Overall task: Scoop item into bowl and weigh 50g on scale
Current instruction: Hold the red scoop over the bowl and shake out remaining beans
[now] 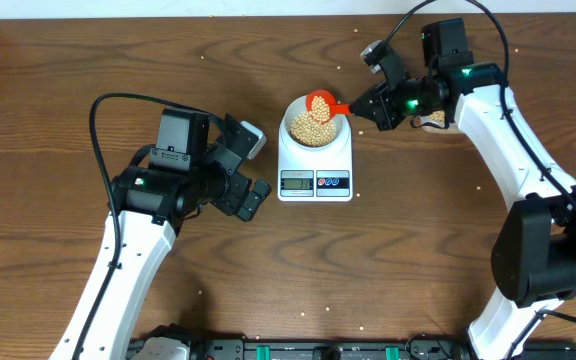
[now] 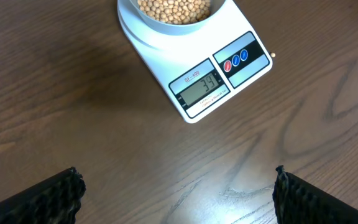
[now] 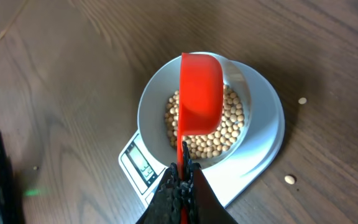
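Observation:
The white scale [image 1: 315, 160] stands mid-table with the pale bowl [image 1: 295, 117] on it, holding tan beans [image 1: 311, 127]. An orange-red scoop [image 1: 320, 101] hangs over the bowl's far right rim, its outside showing in the right wrist view [image 3: 201, 93], above the beans [image 3: 232, 124]. My right gripper [image 3: 182, 171] is shut on the scoop's thin handle. My left gripper [image 2: 179, 186] is open over bare wood left of the scale [image 2: 197, 68], nothing between its fingers [image 2: 48, 199]. The display [image 2: 202, 87] reads 39.
Stray beans lie on the wood right of the scale [image 3: 289, 180], [image 3: 302, 100], [image 2: 273, 56]. A container of beans [image 1: 433, 118] shows partly behind my right arm. The table's back edge runs along the top.

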Robot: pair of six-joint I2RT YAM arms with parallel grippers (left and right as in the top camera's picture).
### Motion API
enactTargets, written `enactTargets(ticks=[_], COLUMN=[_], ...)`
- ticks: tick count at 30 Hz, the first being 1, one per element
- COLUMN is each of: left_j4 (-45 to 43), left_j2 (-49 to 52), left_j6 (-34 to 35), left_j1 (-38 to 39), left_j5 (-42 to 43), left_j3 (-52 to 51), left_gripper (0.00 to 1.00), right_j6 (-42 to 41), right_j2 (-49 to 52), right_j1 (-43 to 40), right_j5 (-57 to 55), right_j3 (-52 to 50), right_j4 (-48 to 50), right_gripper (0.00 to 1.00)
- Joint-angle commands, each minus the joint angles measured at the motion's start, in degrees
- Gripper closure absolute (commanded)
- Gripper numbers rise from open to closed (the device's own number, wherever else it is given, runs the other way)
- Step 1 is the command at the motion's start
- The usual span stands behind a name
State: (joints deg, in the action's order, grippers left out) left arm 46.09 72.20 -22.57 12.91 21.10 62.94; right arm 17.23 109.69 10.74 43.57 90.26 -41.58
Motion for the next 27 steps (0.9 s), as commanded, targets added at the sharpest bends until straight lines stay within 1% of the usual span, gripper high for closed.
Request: enactTargets(ticks=[1,7,11,17,22,25,27], left_j4=[0.1,0.1,0.1,0.1,0.1,0.1,0.1], left_j2=[-0.4,-0.4,-0.4,-0.4,-0.4,-0.4,-0.4], left_j6=[-0.7,-0.7,-0.7,-0.7,-0.7,-0.7,-0.7], left_j1=[0.2,0.2,0.2,0.2,0.2,0.2,0.2], left_j5=[0.7,0.7,0.7,0.7,0.7,0.7,0.7], left_j3=[1.1,1.1,1.1,1.1,1.1,1.1,1.1], left_gripper=[0.01,0.01,0.01,0.01,0.01,0.01,0.01], right_j6=[2.2,5.0,8.7,11.2,12.2,11.0,11.2], right_j2=[-1.6,-1.7,-1.8,-1.8,-1.8,-1.9,-2.0], right_j1=[0.7,1.4,1.4,1.4,1.4,1.2,1.2], right_j5=[2.1,2.1,3.3,3.3,2.8,-0.9,-0.7], right_j3=[1.6,1.6,1.6,1.6,1.6,1.6,1.6], right_j4=[-0.2,-0.5,-1.0,-1.1,-1.1,-0.4,-0.4], right_gripper=[0.99,0.99,0.99,0.99,0.99,0.99,0.99])
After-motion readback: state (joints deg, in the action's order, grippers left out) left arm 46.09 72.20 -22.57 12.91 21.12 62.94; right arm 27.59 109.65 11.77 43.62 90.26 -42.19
